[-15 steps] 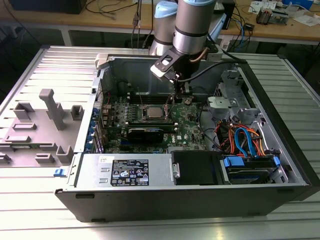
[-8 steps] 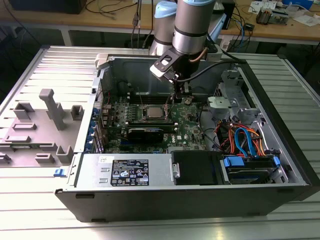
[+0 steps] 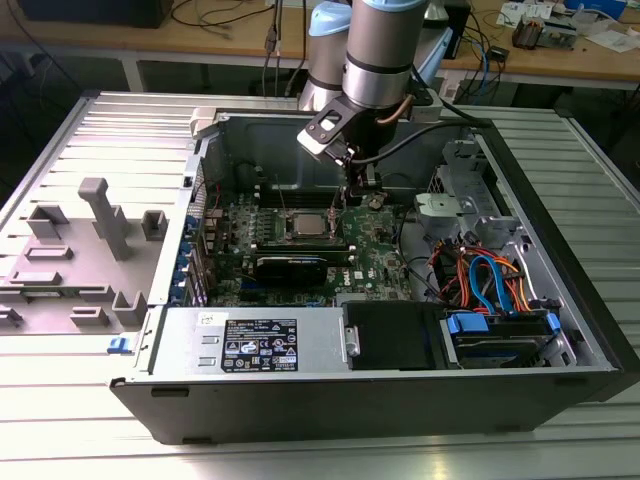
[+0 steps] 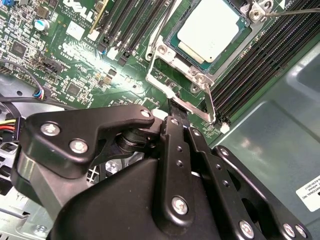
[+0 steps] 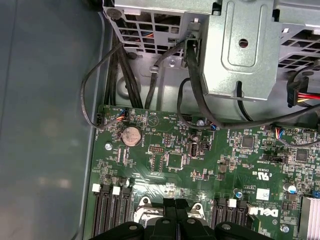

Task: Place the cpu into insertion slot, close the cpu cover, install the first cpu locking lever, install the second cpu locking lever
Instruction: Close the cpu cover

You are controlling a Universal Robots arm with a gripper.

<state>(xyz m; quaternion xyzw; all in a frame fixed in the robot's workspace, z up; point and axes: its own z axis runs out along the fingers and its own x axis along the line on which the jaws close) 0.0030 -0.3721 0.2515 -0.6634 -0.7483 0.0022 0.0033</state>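
Note:
The cpu (image 4: 207,32), with its silvery top, lies flat in the insertion slot (image 4: 169,36) on the green board; in the exterior view the cpu (image 3: 305,225) sits just to the left of my gripper (image 3: 337,210). The cpu cover (image 4: 175,61) stands open beside the chip as a silver frame. My gripper (image 4: 175,107) is shut, its black tip touching the open cover's metal frame at the socket's edge. A thin wire lever (image 4: 290,12) stands up on the far side. The shut fingers (image 5: 170,222) hang over the board.
Black memory slots (image 4: 260,55) flank the socket. A black card (image 3: 290,268), a power supply (image 3: 260,345), a drive cage (image 3: 460,190) and coloured cables (image 3: 480,275) crowd the case. A coin battery (image 5: 131,135) sits on the board. A grey fixture (image 3: 100,215) stands outside.

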